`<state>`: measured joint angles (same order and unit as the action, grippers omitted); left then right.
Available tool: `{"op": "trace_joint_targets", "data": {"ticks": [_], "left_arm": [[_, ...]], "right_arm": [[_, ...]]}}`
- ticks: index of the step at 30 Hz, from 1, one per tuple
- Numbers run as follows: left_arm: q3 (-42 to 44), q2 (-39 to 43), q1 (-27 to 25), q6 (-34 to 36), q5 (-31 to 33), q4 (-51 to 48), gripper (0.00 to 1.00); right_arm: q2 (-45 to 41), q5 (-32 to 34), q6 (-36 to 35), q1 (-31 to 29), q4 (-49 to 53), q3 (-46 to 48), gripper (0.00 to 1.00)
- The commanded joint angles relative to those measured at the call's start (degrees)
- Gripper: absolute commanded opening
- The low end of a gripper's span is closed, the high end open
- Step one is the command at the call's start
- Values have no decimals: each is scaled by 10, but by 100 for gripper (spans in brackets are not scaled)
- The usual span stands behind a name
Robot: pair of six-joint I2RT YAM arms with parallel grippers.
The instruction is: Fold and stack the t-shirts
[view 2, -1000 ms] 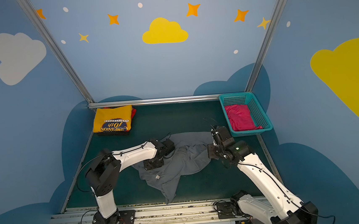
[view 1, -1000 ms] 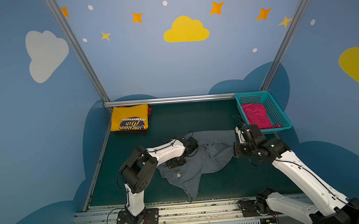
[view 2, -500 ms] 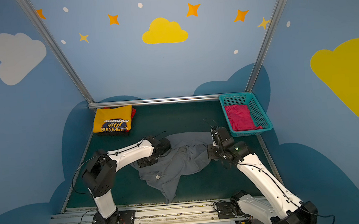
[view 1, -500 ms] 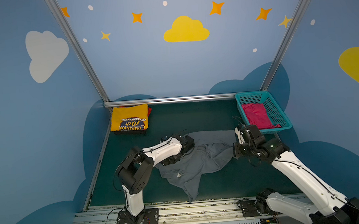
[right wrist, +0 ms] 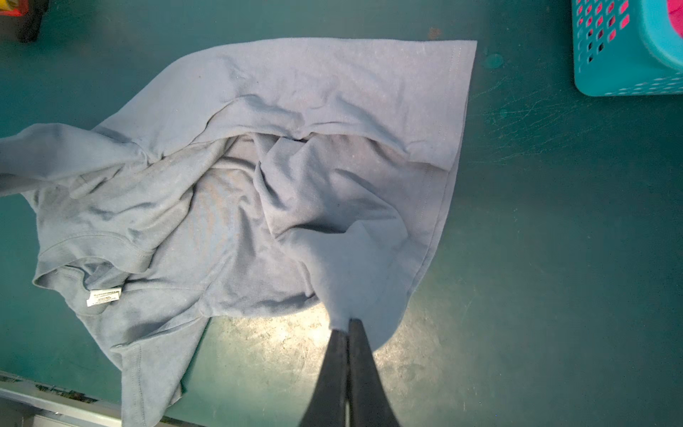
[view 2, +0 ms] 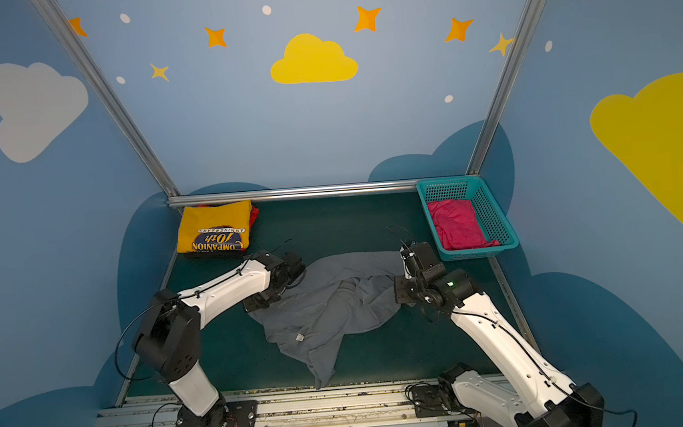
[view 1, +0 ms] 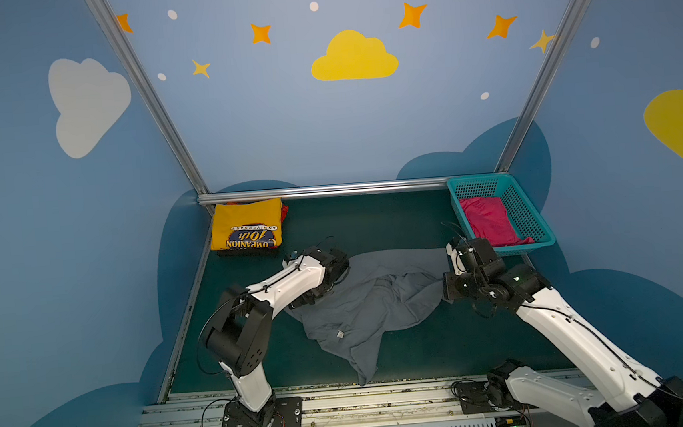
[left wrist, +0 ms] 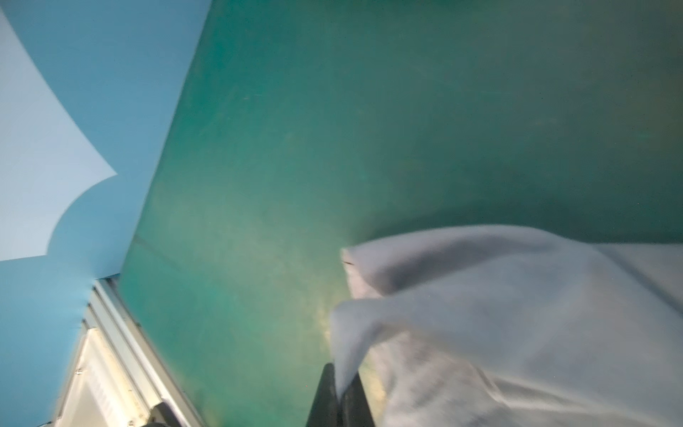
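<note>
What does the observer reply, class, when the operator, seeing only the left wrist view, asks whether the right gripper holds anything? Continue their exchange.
Observer: Yes, the right gripper is shut on a fold of the grey t-shirt.
Operator: Is anything folded already?
Observer: A folded yellow t-shirt lies in the far left corner of the table.
Operator: Any shirts waiting?
Observer: A pink t-shirt lies crumpled in the teal basket, far right.

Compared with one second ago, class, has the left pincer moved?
Yes. In a top view the left pincer has shifted left, toward the folded yellow t-shirt.
</note>
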<state>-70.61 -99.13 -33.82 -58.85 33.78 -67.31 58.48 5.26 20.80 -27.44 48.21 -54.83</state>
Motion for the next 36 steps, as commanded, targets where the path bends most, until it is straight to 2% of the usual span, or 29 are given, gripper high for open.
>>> {"op": "trace_joint_targets", "data": {"ticks": [1, 8, 16, 21, 29, 36], "left_arm": [[21, 42, 24, 19, 9, 0, 5], [17, 148, 81, 100, -92, 103, 5], [-101, 230, 162, 186, -206, 139, 5], [-145, 280, 197, 233, -231, 181, 5], [-244, 330, 253, 273, -273, 188, 5], [-271, 375, 262, 286, -249, 213, 5]], "right_arm": [[0, -2, 5, 4, -4, 3, 0], [17, 2, -14, 11, 0, -22, 0], [29, -16, -80, 50, 21, -125, 0], [40, -36, -106, 82, 41, -191, 0], [28, -39, -146, 116, 78, -310, 0], [-13, 6, -165, 119, 86, -348, 0]]}}
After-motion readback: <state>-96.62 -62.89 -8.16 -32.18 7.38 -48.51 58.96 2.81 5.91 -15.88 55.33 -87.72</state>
